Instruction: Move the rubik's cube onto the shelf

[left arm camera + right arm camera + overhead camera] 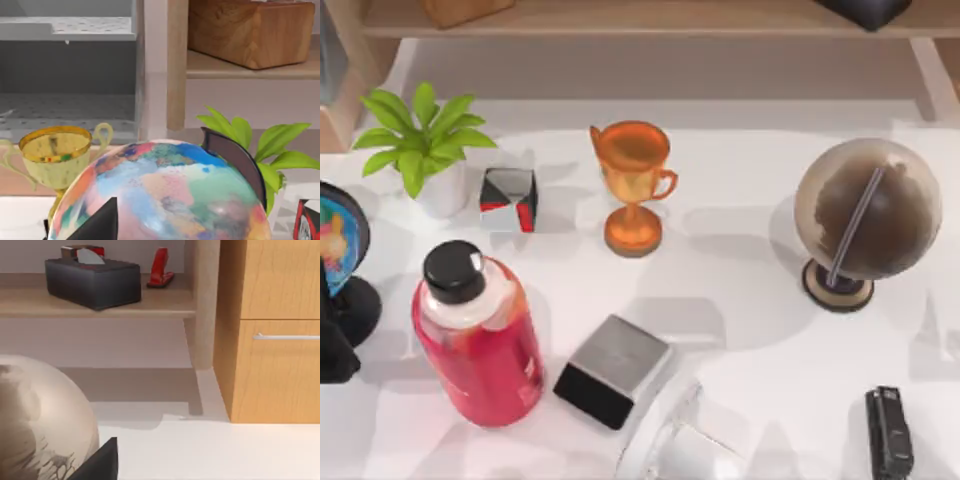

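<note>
The rubik's cube is the red-white-black cube beside the potted plant. The shelf (620, 18) is a tan wood board running along the back of the table, raised above the white tabletop; it also appears as the shelf (250, 72) and the shelf (100, 305). A dark part of my left gripper (97, 225) shows close in front of a colourful globe (165, 195) at the table's left edge. A dark part of my right gripper (95, 462) shows beside the brown globe (35, 420) on the right side.
On the table stand a potted plant (420, 140), a red-white-black cube (508, 198), an orange trophy (633, 185), a brown globe (865, 215), a red bottle (480, 335), a silver-topped black block (613, 370) and a black ridged piece (888, 432). A black box (92, 282) sits on the shelf.
</note>
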Tool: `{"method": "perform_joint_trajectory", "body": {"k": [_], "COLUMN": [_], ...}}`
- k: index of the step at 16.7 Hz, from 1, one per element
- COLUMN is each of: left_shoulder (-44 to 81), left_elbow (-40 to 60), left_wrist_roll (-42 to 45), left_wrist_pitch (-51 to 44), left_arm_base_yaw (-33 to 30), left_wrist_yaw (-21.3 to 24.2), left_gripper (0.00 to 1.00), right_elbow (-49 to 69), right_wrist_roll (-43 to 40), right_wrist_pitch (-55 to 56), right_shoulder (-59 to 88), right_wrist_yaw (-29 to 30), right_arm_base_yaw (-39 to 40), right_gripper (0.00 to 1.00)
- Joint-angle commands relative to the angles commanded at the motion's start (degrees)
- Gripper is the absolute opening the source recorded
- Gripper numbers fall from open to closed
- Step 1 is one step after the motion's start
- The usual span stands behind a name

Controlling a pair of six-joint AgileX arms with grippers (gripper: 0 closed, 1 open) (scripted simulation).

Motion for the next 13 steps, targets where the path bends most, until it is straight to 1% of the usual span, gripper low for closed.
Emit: {"method": "perform_joint_trajectory", "body": {"k": [3, 6, 9, 13], "left_shoulder": [0.00, 0.00, 0.00, 0.00], "left_elbow": [0.00, 0.00, 0.00, 0.00], "left_wrist_roll": [0.00, 0.00, 0.00, 0.00], "left_wrist_pitch": [0.00, 0.00, 0.00, 0.00], "left_arm_base_yaw": [0.00, 0.00, 0.00, 0.00], "left_wrist_yaw": [0.00, 0.00, 0.00, 0.00], "left_gripper": [1.00, 1.00, 1.00, 1.00], "right_elbow": [0.41, 4.12, 10.83, 22.86], "right_wrist_roll": [-0.52, -5.14, -13.15, -27.73], "right_wrist_pitch": [0.53, 5.16, 14.03, 29.76], "right_shoulder": [0.51, 5.39, 15.45, 37.58], "right_wrist_yaw": [-0.26, -2.43, -5.95, -11.42], "right_arm_base_yaw": [-0.06, -0.82, -2.50, -6.15], "right_gripper": [1.00, 1.00, 1.00, 1.00]}}
